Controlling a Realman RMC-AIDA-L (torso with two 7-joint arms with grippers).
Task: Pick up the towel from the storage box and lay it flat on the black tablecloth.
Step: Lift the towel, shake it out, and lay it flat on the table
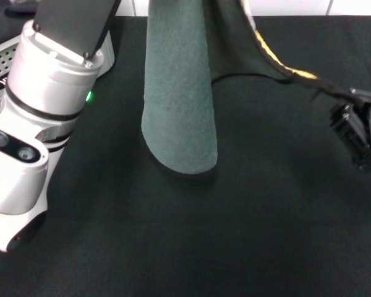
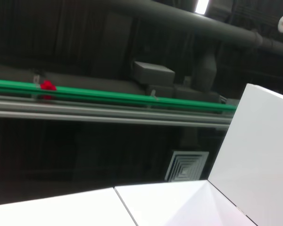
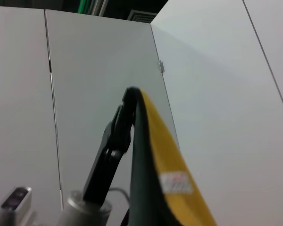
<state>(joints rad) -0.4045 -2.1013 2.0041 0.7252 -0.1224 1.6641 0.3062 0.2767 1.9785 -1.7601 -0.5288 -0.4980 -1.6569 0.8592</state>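
The towel (image 1: 179,93) hangs in the head view as a long grey-green fold from above the picture's top edge. Its rounded lower end reaches the black tablecloth (image 1: 235,235). One corner, showing some yellow, stretches right to my right gripper (image 1: 355,99), which is shut on its hem. In the right wrist view the left gripper (image 3: 128,96) points upward, pinching the towel (image 3: 155,155) at its top edge, yellow face showing. The storage box (image 1: 3,62) stands at the far left behind my left arm.
My left arm's silver wrist (image 1: 43,93) fills the left side of the head view, in front of the box. A white wall runs along the table's far edge. The left wrist view shows only ceiling and white panels.
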